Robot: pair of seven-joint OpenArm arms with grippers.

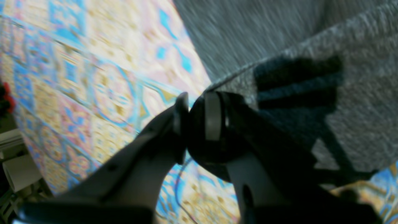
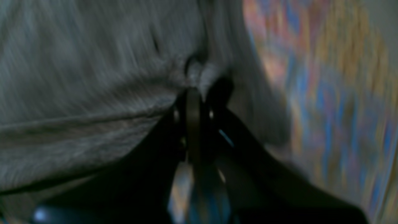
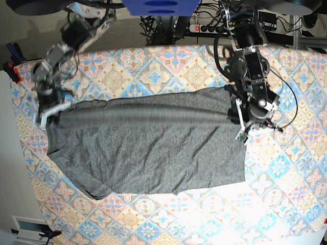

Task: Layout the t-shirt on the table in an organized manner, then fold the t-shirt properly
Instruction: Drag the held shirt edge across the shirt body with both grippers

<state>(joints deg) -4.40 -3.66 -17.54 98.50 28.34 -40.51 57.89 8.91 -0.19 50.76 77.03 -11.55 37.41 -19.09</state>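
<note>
On my left wrist feed, the left end effector has its two fingers pinched nearly together on the edge of the t-shirt, with grey knit draped over one finger and running off to the upper right. The right end effector looks the same on its own feed: fingers closed tight, a bunched nub of grey fabric poking out just above the tips, though that picture is badly smeared.

From the base camera I see the left end effector at the shirt's right-hand edge and the right end effector at its left-hand edge, well apart. Between them the fabric they hold is pulled into a long blurred ridge across the upper part of the t-shirt. Below that ridge the shirt lies spread wide on the surface, fairly flat, with its lower left corner rounded and a little rumpled. The shirt sits around the middle of the tile-print surface, with bare pattern showing on every side. Beyond the far edge, a power strip and cables lie on the floor.
</note>
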